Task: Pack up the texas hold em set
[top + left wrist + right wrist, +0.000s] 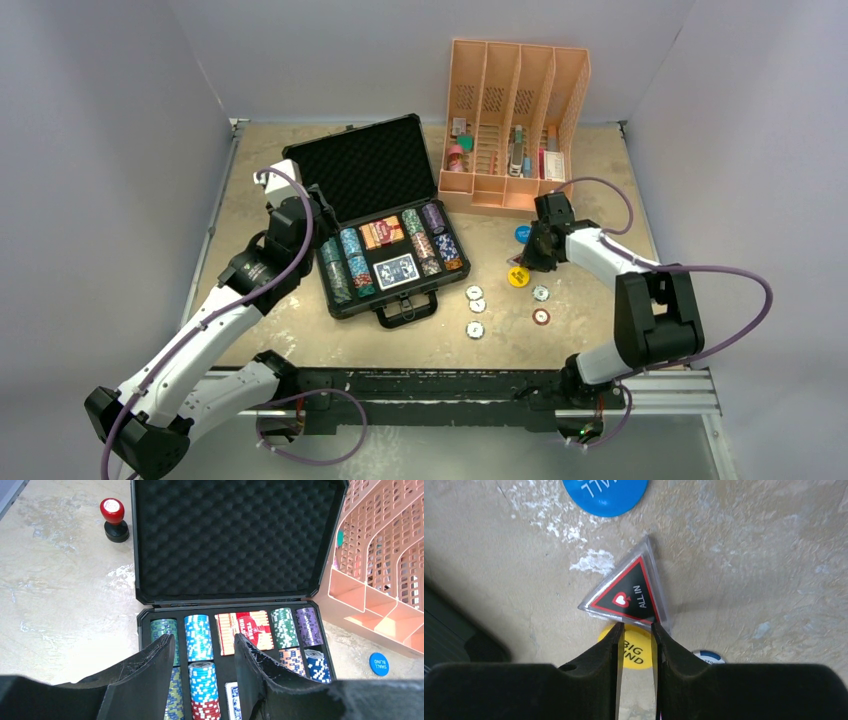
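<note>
The right fingers (610, 647), narrowly parted and holding nothing, are hovering at the near edge of the triangular ALL IN marker (630, 592), which is lying partly over the yellow button (636, 652) on the surface (749, 570), while the open briefcase (365, 170) is sitting to their left under the part-open left fingers (150, 675).

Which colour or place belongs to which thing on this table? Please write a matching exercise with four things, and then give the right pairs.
Things:
1. triangular "ALL IN" marker
2. "SMALL BLIND" button
3. "BIG BLIND" button
4. red card deck

Colour or place:
A. yellow
B. lying in the open case
C. black with a red border
D. blue

Pairs: 1-C, 2-D, 3-A, 4-B.
</note>
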Robot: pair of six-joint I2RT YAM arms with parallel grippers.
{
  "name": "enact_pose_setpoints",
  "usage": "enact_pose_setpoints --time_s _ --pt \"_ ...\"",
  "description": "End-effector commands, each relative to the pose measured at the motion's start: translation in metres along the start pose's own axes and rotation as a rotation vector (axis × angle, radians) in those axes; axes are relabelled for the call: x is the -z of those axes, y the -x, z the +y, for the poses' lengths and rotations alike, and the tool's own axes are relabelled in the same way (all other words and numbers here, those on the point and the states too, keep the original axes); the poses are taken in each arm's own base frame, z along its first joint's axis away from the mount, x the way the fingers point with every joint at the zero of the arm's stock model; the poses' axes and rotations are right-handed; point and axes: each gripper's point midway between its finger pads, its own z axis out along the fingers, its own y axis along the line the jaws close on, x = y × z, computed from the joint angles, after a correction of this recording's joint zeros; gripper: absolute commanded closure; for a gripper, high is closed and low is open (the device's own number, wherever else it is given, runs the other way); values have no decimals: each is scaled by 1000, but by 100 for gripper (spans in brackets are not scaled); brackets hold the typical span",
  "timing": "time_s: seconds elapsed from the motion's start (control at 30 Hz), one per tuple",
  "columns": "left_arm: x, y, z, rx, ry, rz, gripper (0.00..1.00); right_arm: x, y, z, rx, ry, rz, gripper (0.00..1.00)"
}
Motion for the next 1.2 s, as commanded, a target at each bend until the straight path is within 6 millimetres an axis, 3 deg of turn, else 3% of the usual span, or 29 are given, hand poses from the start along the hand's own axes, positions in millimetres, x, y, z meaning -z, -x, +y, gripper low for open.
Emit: enact_pose_setpoints --time_s 0.0,0.17,0.2,0.47,0.57,0.93,1.17 --pt "0 8 -3 26 -15 -31 53 7 -19 1 35 24 58 72" --pt "0 8 -3 28 -14 -33 53 10 -12 3 44 22 38 73" --pt "0 8 -3 28 -15 -32 53 12 -9 2 44 11 25 70" --pt "0 9 -3 28 -15 -35 53 27 33 3 64 -23 -133 21" --pt "0 9 -3 28 -15 -35 53 18 35 5 87 -26 -127 14" --pt "-1 8 -2 25 -9 -31 53 -8 17 23 198 -53 -59 11" --pt "-1 8 -3 23 -11 -29 52 -15 16 12 160 -140 -63 24"
